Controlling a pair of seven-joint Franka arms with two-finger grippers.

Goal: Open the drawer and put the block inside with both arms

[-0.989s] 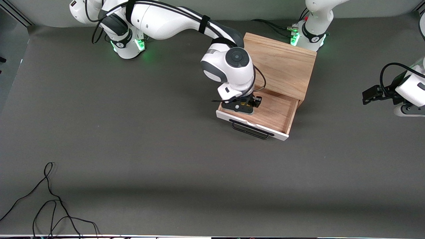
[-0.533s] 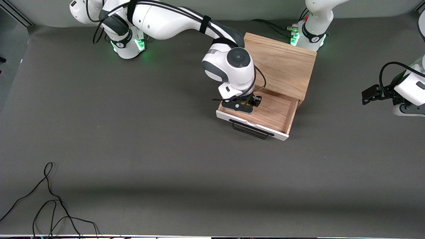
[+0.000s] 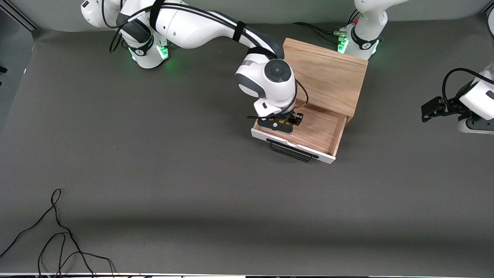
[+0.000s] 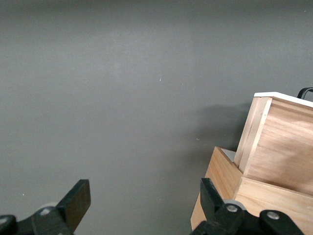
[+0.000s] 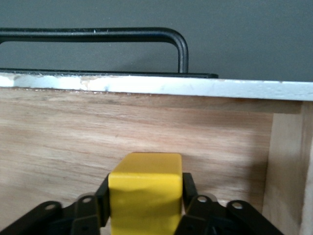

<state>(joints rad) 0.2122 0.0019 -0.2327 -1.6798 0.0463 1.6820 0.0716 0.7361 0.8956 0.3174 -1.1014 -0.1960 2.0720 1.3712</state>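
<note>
The drawer (image 3: 322,131) stands pulled out of the light wooden box (image 3: 328,75), its white front and black wire handle (image 3: 290,152) facing the front camera. My right gripper (image 3: 286,122) is down inside the drawer at the right arm's end, shut on the yellow block (image 3: 285,121). In the right wrist view the block (image 5: 145,183) sits between the fingers (image 5: 193,198), close to the drawer's front wall (image 5: 146,127), with the handle (image 5: 182,49) above it. My left gripper (image 3: 430,110) is open and empty, off at the left arm's end of the table; it waits.
Loose black cables (image 3: 58,239) lie on the grey table near the front camera at the right arm's end. The left wrist view shows its open gripper (image 4: 144,196) over bare table, beside the wooden box (image 4: 222,171) and the drawer's side (image 4: 281,142).
My right gripper with the block has shifted very slightly inside the drawer. My left arm has drawn a little farther toward its own end of the table.
</note>
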